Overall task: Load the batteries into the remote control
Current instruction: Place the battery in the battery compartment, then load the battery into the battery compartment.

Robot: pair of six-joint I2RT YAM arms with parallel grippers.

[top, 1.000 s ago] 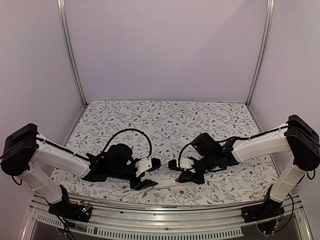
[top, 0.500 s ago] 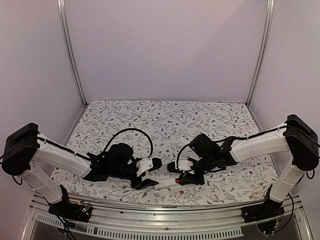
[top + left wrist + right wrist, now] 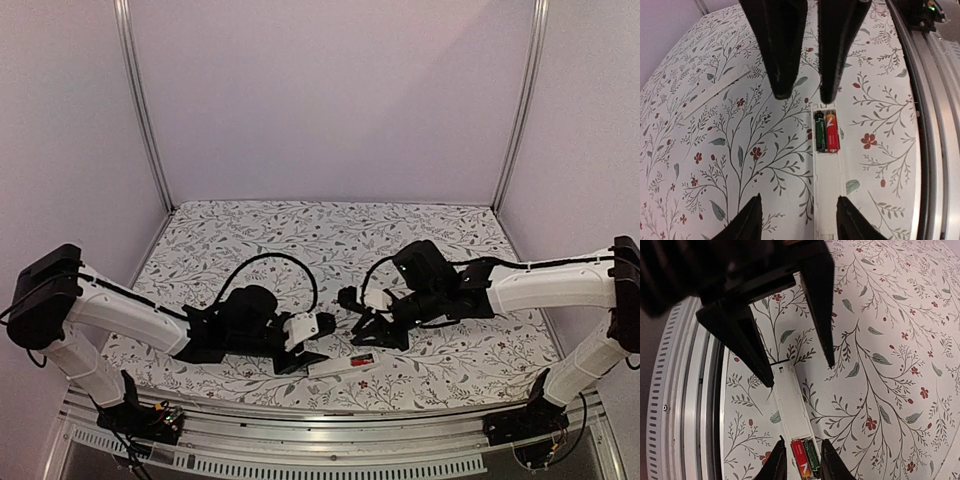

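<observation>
two batteries [image 3: 824, 132] seated in one remote control [image 3: 829, 200]; one cover strip [image 3: 717, 91]

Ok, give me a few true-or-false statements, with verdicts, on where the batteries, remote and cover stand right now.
1. The red battery and the black battery lie side by side in the remote control's compartment. True.
2. The cover strip is fitted over the compartment. False: it lies on the table, apart from the remote control, and the compartment is uncovered.
3. The left gripper is holding a battery. False: its jaws are apart and empty, hanging over the end of the remote control.
4. The remote control lies flat on the table. True.
</observation>
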